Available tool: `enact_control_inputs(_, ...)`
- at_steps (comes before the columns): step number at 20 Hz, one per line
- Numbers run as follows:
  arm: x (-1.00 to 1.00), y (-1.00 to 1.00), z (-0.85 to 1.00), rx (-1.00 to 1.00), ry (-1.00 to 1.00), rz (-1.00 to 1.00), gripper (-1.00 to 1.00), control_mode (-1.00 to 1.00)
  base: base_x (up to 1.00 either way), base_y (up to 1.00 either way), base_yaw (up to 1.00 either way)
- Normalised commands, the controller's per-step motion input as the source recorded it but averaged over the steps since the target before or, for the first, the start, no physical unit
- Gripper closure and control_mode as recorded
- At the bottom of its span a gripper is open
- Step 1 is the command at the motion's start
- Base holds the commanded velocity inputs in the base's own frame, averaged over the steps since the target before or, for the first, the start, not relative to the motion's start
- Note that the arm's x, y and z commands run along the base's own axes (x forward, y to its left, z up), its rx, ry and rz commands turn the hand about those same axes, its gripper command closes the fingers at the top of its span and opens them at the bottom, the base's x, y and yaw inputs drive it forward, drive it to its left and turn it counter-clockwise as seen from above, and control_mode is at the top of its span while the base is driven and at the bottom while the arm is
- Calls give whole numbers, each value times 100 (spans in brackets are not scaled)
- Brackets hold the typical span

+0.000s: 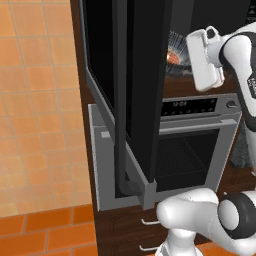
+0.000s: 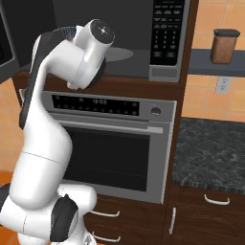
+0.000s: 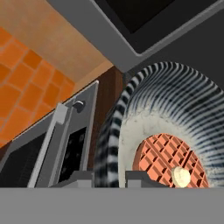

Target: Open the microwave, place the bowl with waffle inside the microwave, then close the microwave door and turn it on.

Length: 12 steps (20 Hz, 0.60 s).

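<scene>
The microwave has its button panel at the right and its grey cavity exposed. The microwave door, black glass with a grey lower rim, stands swung wide open to the left. A black-and-white striped bowl holds a round brown waffle with a pale pat on it. My gripper is shut on the bowl's near rim, one fingertip on each side of the wall. In the left base view the bowl hangs at the mouth of the cavity, just left of my hand.
Directly below the microwave is a steel oven with a display strip and a horizontal handle. A dark stone counter lies to the right, and a brown jar stands on a shelf above it. An orange tiled wall is to the left.
</scene>
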Motion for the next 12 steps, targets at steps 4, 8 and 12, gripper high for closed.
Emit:
enact_control_inputs(4, 60, 0, 7, -4, 2, 0, 100, -100, 0, 0, 0)
enact_control_inputs(8, 51, 0, 11, -4, 0, 0, 100, -100, 0, 0, 0)
enact_control_inputs(12, 57, -2, 0, -3, 2, 0, 100, -100, 0, 0, 0)
